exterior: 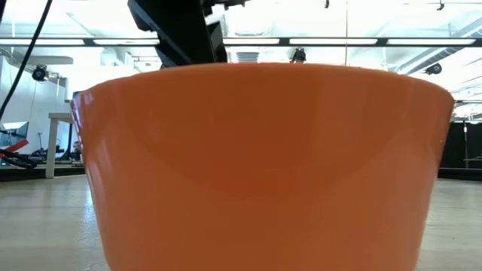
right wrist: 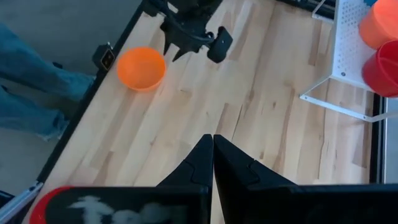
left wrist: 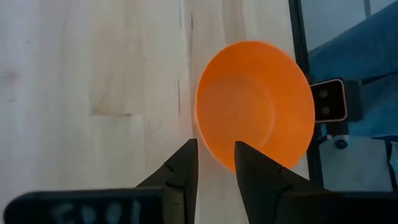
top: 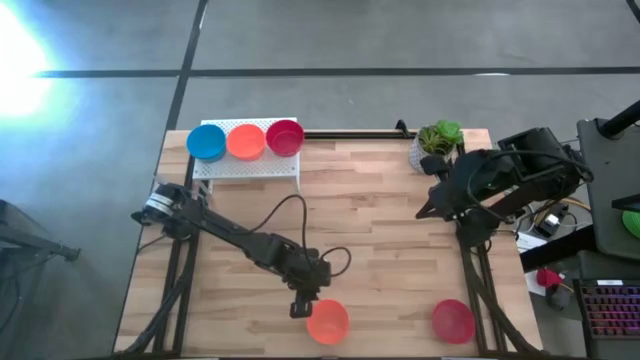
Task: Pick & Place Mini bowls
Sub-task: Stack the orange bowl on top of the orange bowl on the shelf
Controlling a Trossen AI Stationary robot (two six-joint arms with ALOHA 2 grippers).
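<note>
Left gripper (left wrist: 214, 163) low over the front of the tabletop (top: 380, 230), jaws parted by a narrow gap, nothing between them. Orange bowl (left wrist: 254, 106) just past the jaw tips, upright, near rim level with the tips; contact between rim and fingers (left wrist: 258, 165) impossible to tell. In high view, left gripper (top: 301, 303) just beside same bowl (top: 328, 322), close to the front edge of the tabletop. Bowl fills low view (exterior: 263, 165), dark arm link above it.

Right gripper (right wrist: 212, 149) raised at the far right of the tabletop, jaws pressed together, holding nothing; seen in high view (top: 432, 207) next to potted plant (top: 437, 140).

Red bowl (top: 453, 320) at front right edge, well apart from both grippers. White rack (top: 246, 166) at far left of tabletop carrying three bowls in a row: blue (top: 206, 141), orange (top: 245, 141), red (top: 285, 137).

Person's legs in jeans (right wrist: 31, 81) beyond the table edge in right wrist view.
</note>
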